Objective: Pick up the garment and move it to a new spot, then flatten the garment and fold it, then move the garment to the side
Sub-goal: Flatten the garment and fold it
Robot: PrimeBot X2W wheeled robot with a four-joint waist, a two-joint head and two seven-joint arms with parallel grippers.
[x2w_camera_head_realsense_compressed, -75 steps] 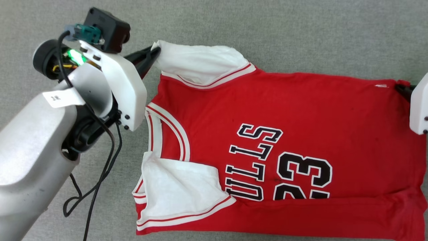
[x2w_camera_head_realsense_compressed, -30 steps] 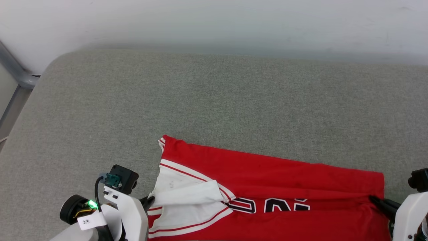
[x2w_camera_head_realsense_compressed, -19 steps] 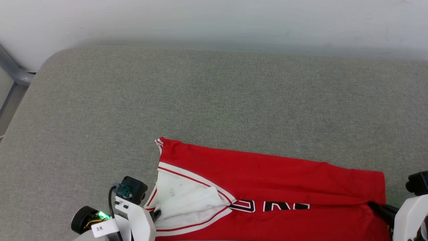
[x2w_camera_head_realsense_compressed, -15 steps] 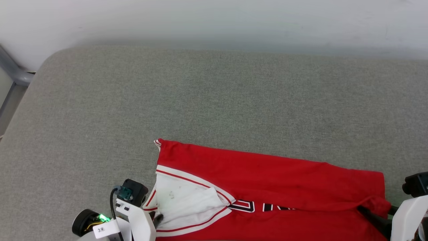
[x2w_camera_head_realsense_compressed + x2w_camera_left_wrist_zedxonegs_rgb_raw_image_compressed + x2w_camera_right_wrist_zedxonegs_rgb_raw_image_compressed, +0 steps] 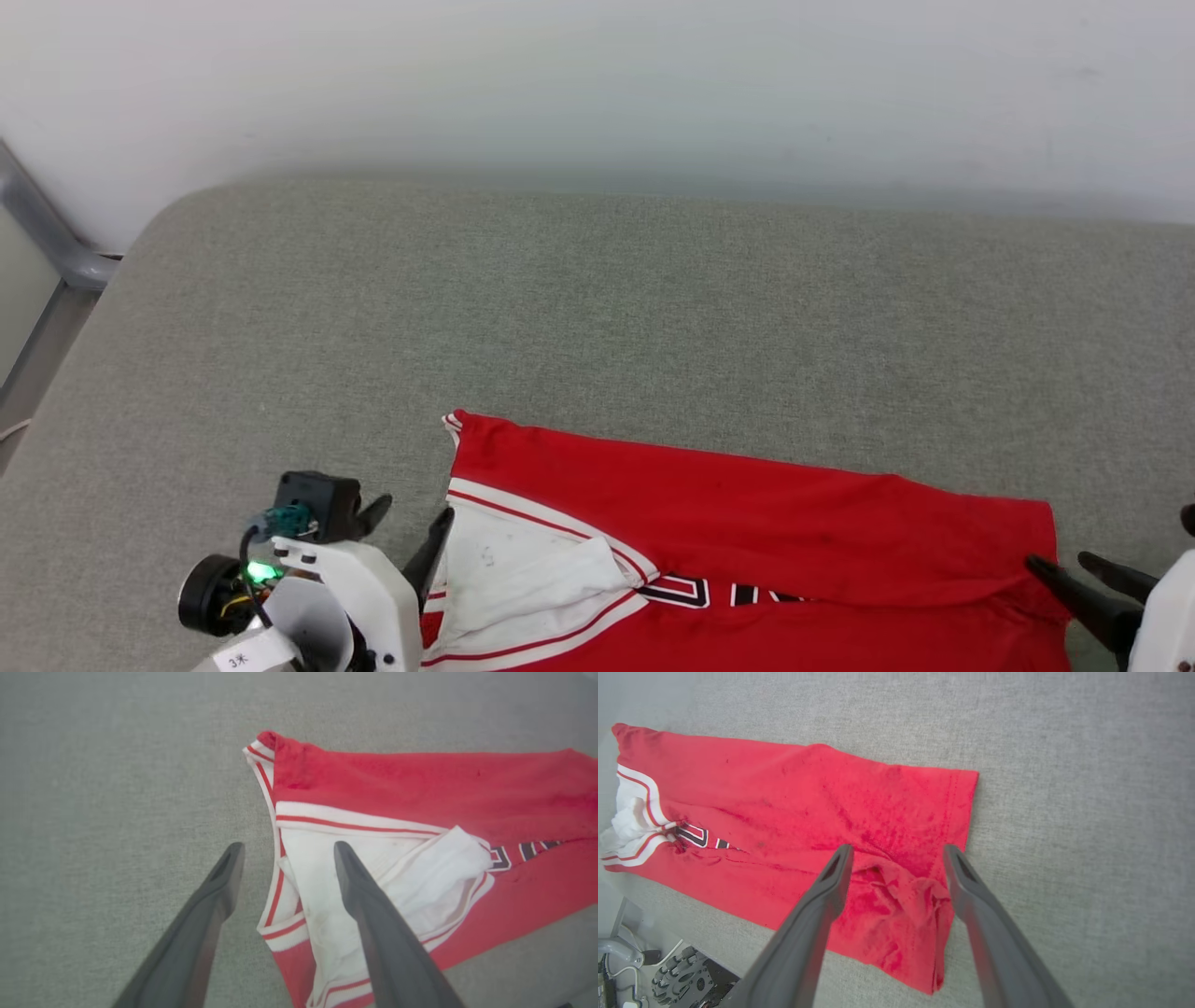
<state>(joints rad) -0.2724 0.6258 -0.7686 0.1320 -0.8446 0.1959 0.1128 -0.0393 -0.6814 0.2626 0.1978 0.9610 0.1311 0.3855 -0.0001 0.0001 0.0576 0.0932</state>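
Garment (image 5: 747, 523) lies folded in a long red band on the grey cushion (image 5: 597, 308). I see my left gripper (image 5: 414, 515) spread and empty, its fingers straddling the edge of the white sleeve (image 5: 308, 868). My right gripper (image 5: 1058, 560) is also parted, holding nothing, with the bunched hem corner (image 5: 906, 891) between its fingers.

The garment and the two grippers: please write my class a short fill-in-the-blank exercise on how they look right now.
1. The garment lies on a ____ fabric surface.
2. Its body is red, and its sleeve is ____.
3. Neither clamps the cloth: the left gripper and the right gripper are both ____.

Missing words: grey; white; open.
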